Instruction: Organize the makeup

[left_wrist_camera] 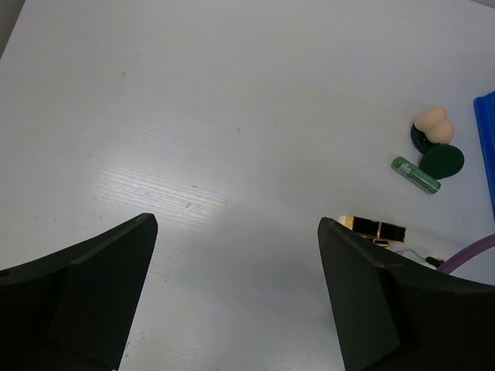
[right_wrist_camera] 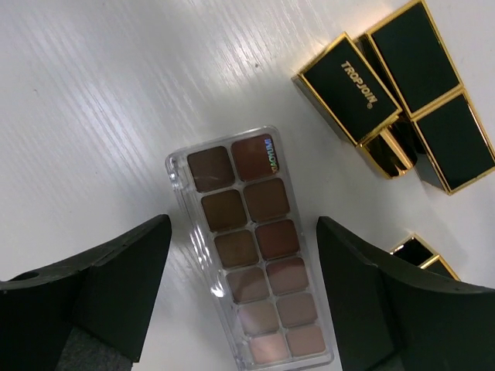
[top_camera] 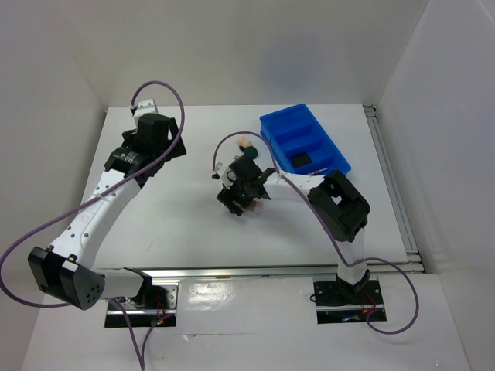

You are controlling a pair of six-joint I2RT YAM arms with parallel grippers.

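Note:
A clear palette (right_wrist_camera: 251, 255) of brown and pink shades lies flat on the white table. My right gripper (right_wrist_camera: 244, 222) hangs open over it, one finger on each side with a gap to the case. Black-gold lipstick tubes (right_wrist_camera: 352, 89) lie just beyond, another (right_wrist_camera: 421, 255) by the right finger. In the top view this gripper (top_camera: 244, 193) is mid-table. My left gripper (left_wrist_camera: 238, 220) is open over bare table at the back left (top_camera: 158, 127). The left wrist view shows a beige sponge (left_wrist_camera: 433, 124), a green round piece (left_wrist_camera: 442, 160), a green tube (left_wrist_camera: 416, 175) and a lipstick (left_wrist_camera: 375, 228).
A blue compartment bin (top_camera: 305, 139) stands at the back right with a black square compact (top_camera: 302, 160) in one section. Its edge (left_wrist_camera: 486, 147) shows in the left wrist view. White walls enclose the table on three sides.

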